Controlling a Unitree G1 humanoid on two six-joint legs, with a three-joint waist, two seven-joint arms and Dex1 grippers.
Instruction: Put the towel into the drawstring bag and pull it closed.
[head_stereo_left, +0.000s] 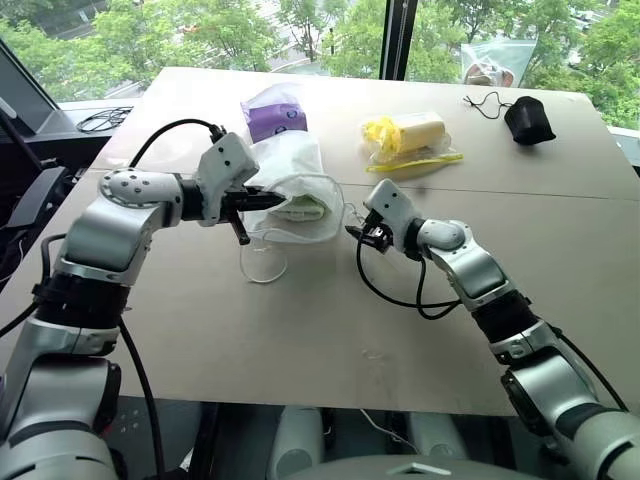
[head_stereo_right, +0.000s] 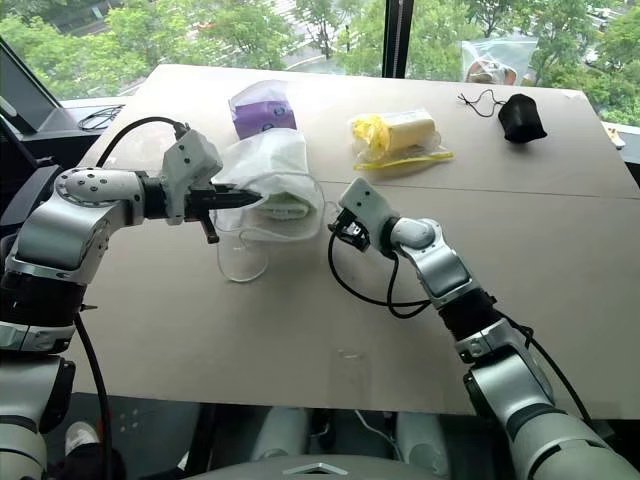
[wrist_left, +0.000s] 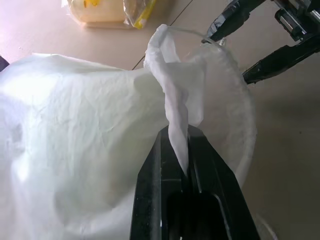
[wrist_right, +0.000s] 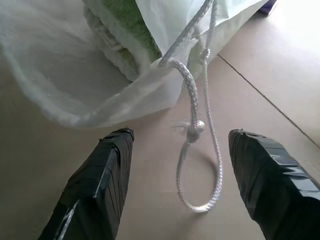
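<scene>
Towel (wrist_right: 131, 20) mostly hidden, seemingly inside bag (wrist_right: 60, 75)

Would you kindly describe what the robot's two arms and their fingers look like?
Both arms are glossy silver-grey shells with black joint bands. A loose black cable loops along each. The left gripper and right gripper each have a pale grey housing and two black fingers, flat and tapering; the right ones look tape-wrapped.

one towel (wrist_right: 131, 17), one drawstring bag (head_stereo_left: 290, 165), perhaps three packets (head_stereo_left: 410, 135)
</scene>
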